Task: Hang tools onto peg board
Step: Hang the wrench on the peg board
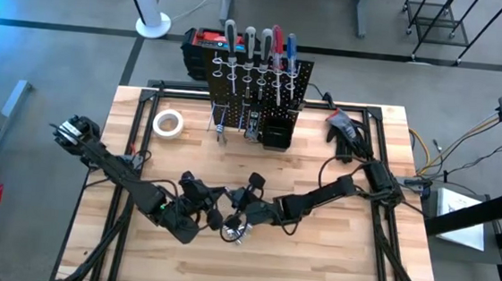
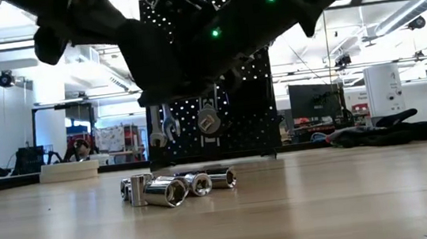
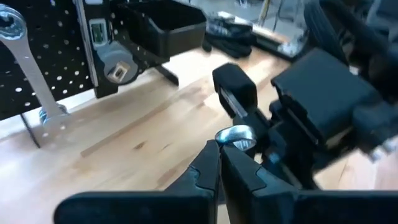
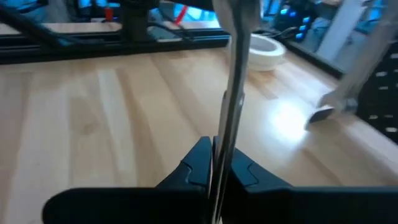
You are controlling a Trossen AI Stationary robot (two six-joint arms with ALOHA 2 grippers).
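Observation:
The black peg board point(image 1: 260, 83) stands upright at the table's far middle. Screwdrivers stick up from its top rings and silver wrenches point(image 2: 159, 129) hang on its front. Both arms meet over the table's middle. My right gripper point(image 4: 217, 149) is shut on a silver wrench point(image 4: 235, 81). My left gripper point(image 3: 219, 152) is shut, with its tips right beside the wrench's round end point(image 3: 235, 134); I cannot tell whether they touch it. Several silver sockets point(image 2: 169, 189) lie on the table below the grippers. My right gripper pinches the wrench's flat shaft point(image 4: 225, 134) between its two fingers. The fingers come from the table's right side, slanting a little downward, and cross the upright shaft. The wrench reaches up past the fingertips, edge-on to the wrist camera, clear of the table.
A white tape roll point(image 1: 169, 122) lies left of the peg board, and black gloves point(image 1: 346, 130) lie to its right. A small black bin point(image 1: 276, 129) sits at the board's foot. A black-and-red case point(image 1: 200, 42) stands behind the board.

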